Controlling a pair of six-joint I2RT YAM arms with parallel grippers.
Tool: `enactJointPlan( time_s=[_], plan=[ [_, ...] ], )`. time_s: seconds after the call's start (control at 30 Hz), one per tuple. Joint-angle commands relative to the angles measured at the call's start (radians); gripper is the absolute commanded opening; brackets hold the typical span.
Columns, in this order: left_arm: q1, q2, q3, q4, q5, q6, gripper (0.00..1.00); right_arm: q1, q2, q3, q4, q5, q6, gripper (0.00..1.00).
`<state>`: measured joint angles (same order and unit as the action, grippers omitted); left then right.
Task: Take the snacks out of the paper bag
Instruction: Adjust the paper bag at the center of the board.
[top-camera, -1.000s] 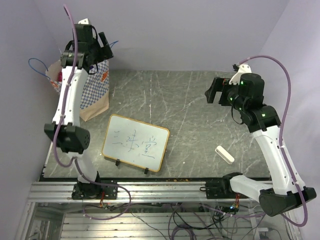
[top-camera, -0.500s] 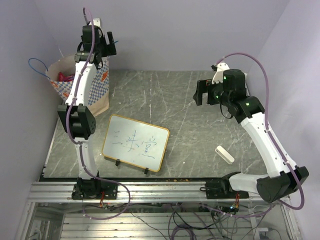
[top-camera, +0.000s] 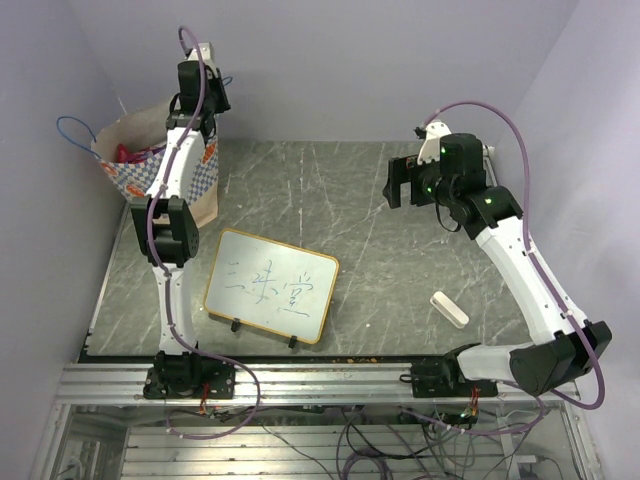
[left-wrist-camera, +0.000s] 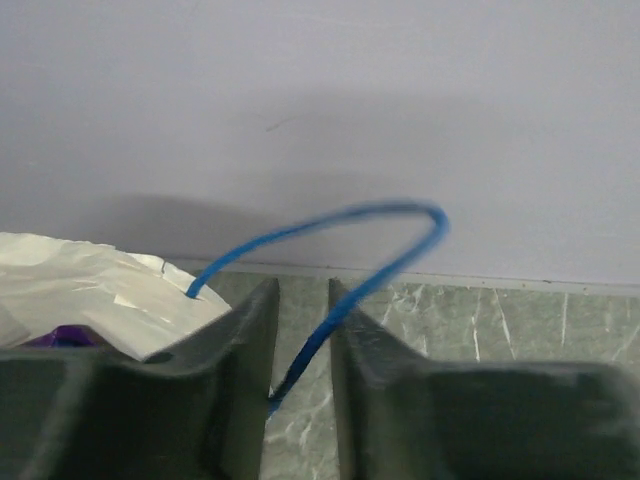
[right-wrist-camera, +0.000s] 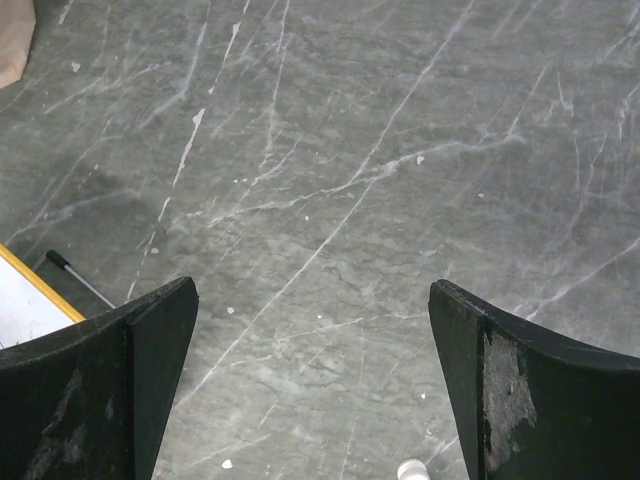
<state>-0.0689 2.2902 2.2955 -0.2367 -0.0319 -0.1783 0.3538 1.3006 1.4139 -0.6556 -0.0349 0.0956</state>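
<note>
So, bag: the tall tan paper bag (top-camera: 205, 185) with its blue-white chequered lower band stands at the far left corner of the table, mouth open, close to the left wall.
Snacks (top-camera: 128, 153): all inside, as far as I can judge. From above I make out only a red-pink glint in the mouth.
Left gripper (left-wrist-camera: 302, 290): it hangs high over the bag's far rim, fingers drawn close with a thin slit between them. The thin blue cord handle (left-wrist-camera: 400, 212) runs down into that slit, and I cannot tell whether it is truly pinched.
Right gripper (right-wrist-camera: 310, 290): fingers spread wide, holding nothing, over bare tabletop well apart from the bag.
Risk, lift: if I pull up on the cord, the light bag may leave the table or tip and spill.
Risk, slip: a loose cord could slide out, and the mouth would sag.
Risk, tear: a hard pull might rip the cord from the paper.
Surface: a grey marbled slab (top-camera: 350, 230), flat and scratched. A wood-framed whiteboard (top-camera: 270, 285) and a white eraser block (top-camera: 449, 308) lie nearer the arm bases.
Room: plain lilac walls (top-camera: 350, 60) stand close, so there is little room to swing beside the bag.
</note>
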Motion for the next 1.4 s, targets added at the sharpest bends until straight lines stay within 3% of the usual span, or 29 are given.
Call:
enactJointPlan(
  time_s=[0.0,0.1,0.23,0.77,1.07,1.23,1.3,1.37],
  plan=[
    [-0.01,-0.023,0.008,0.097,0.069,-0.054,0.26,0.002,0.006,0.034,0.008,0.004,-0.016,1.0],
    [-0.03,-0.072,-0.056,0.134,0.098,-0.08,0.12,0.002,0.014,0.039,0.012,0.001,-0.014,1.0],
    [-0.067,-0.128,-0.119,0.157,0.155,-0.134,0.07,0.003,0.008,0.028,0.025,-0.016,0.0,1.0],
    [-0.29,-0.296,-0.31,0.132,0.343,-0.292,0.07,0.01,-0.043,-0.004,0.041,-0.039,0.037,1.0],
    [-0.453,-0.347,-0.31,0.152,0.344,-0.381,0.07,0.017,-0.04,0.001,0.047,-0.036,0.072,1.0],
    [-0.517,-0.397,-0.39,0.222,0.328,-0.445,0.07,0.017,-0.045,-0.006,0.051,0.039,0.118,1.0],
    [-0.523,-0.406,-0.393,0.196,0.329,-0.447,0.1,0.017,-0.044,-0.008,0.045,0.099,0.142,1.0],
    [-0.523,-0.407,-0.359,0.116,0.328,-0.424,0.23,0.018,-0.035,-0.001,0.038,0.141,0.16,1.0]
  ],
)
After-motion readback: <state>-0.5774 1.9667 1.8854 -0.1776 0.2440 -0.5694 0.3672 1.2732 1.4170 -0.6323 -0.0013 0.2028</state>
